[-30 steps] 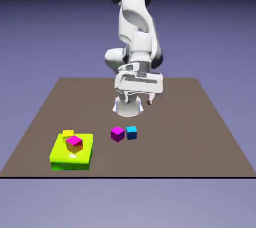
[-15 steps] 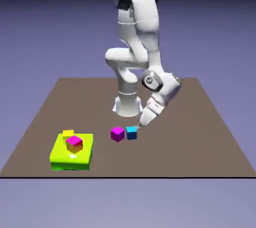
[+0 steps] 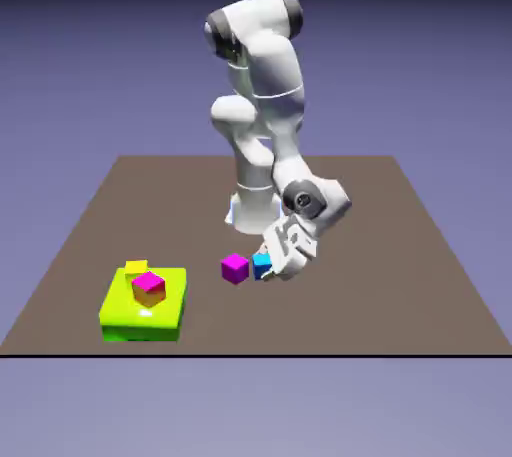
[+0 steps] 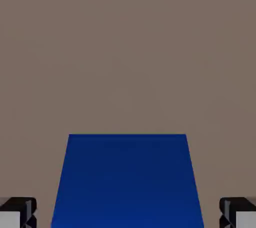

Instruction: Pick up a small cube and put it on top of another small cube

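The small cube [image 3: 262, 264], bright cyan-blue, rests on the brown table right beside a magenta cube [image 3: 234, 267] of the same size. My gripper [image 3: 271, 268] has come down at a slant onto the blue cube from the exterior view's right and hides part of it. In the hand view the small cube [image 4: 127, 182] fills the lower middle between my gripper [image 4: 128, 216] fingers. One dark fingertip [image 4: 17, 213] shows in each bottom corner. A thin strip of table separates each fingertip from the cube's sides, so the jaws flank it closely without visibly touching.
A flat lime-green block [image 3: 170, 313] lies at the exterior view's front left. It carries a magenta-topped orange cube [image 3: 148, 287] and a small yellow cube [image 3: 136, 267]. The robot's base [image 3: 255, 210] stands behind the two small cubes.
The arm swung down from above the base toward the exterior view's right, then dropped the hand onto the blue cube. No cube has moved.
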You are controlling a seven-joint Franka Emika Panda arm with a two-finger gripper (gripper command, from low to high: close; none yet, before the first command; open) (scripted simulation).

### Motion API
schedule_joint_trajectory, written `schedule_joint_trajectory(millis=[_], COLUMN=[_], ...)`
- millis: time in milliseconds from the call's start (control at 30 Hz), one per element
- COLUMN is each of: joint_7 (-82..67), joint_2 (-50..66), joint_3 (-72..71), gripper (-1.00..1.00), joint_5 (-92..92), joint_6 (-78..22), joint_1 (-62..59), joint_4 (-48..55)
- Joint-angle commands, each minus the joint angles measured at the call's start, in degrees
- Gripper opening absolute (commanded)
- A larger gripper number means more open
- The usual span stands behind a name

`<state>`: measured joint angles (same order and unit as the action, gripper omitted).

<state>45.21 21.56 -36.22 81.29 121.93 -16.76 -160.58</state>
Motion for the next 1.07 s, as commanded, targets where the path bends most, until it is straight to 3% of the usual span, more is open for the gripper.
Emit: schedule_joint_trajectory(millis=[0,233,600,933,967,1033], joint_7=[-1.4,-11.7,-26.5,-13.8,-13.8,-15.5], joint_2=[-1.9,-15.5,-29.6,-16.3,-16.3,-18.1], joint_3=[-1.4,-11.1,11.2,17.8,17.8,16.9], gripper=[-1.0,-1.0,-1.0,-1.0,1.0,1.0], joint_5=[-2.4,-19.8,-31.5,-12.6,-12.6,-15.1], joint_6=[0.5,3.6,4.2,7.9,7.9,7.4], joint_1=[0.0,-0.3,9.6,5.8,5.8,6.3], joint_4=[-0.4,-3.5,-5.3,-3.4,-3.4,-3.7])
